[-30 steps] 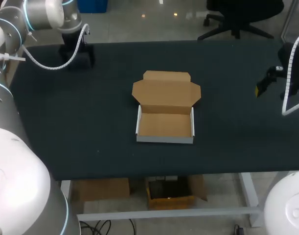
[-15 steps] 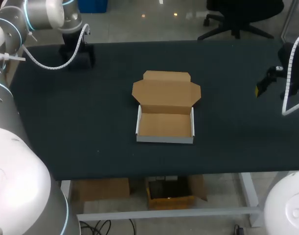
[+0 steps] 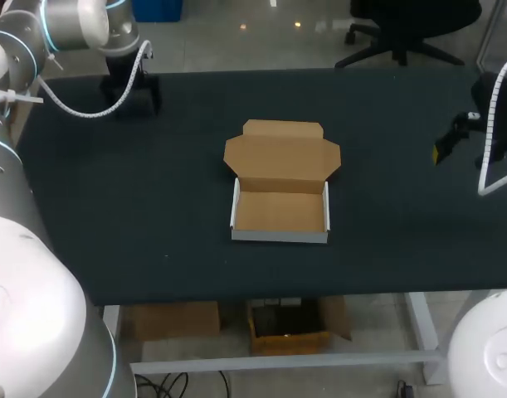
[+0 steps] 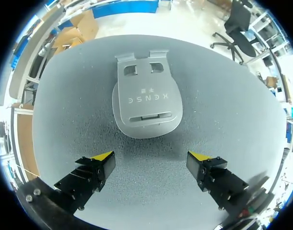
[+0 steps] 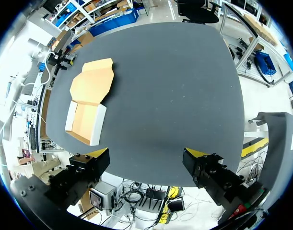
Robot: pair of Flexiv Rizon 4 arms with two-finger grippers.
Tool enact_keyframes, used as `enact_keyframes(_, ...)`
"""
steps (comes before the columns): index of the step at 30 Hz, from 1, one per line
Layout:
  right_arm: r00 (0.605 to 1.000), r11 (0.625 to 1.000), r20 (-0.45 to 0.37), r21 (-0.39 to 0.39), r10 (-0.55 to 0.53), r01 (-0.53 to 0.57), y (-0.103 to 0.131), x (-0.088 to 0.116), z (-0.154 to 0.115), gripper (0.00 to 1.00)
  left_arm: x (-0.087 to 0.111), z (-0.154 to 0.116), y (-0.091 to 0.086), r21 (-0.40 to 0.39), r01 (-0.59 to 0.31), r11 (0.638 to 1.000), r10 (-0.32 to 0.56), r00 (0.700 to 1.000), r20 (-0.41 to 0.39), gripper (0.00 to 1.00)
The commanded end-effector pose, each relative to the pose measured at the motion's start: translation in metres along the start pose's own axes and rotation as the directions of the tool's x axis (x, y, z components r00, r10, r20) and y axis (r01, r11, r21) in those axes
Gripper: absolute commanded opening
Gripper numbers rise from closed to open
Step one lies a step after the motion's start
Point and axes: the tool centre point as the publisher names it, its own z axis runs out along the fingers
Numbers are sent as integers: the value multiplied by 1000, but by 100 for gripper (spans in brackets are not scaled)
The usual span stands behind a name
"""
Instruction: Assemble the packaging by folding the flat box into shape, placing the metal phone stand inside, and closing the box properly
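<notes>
The cardboard box stands folded into a shallow tray mid-table, its brown lid lying open toward the back; it also shows far ahead of my right gripper as the box. A grey metal phone stand lies flat on the mat just ahead of my left gripper, which hangs open above it without touching. In the head view that left gripper is at the table's back left and hides the stand. My right gripper is open and empty above the table's right edge, seen as the right gripper in the head view.
The dark table carries nothing else. Its front edge runs just below the box, and its right edge lies under my right arm.
</notes>
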Motion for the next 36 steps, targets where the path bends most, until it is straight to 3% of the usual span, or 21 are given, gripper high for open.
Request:
enact_keyframes(1,1000,1000,2,5,1,-1,0,0,-1,100,1,0,0,-2,1,1000,-1,1000,4,100)
enact_keyframes(36,1000,1000,2,5,1,-1,0,0,-1,100,2,0,-3,7,-4,1000,4,1000,5,100)
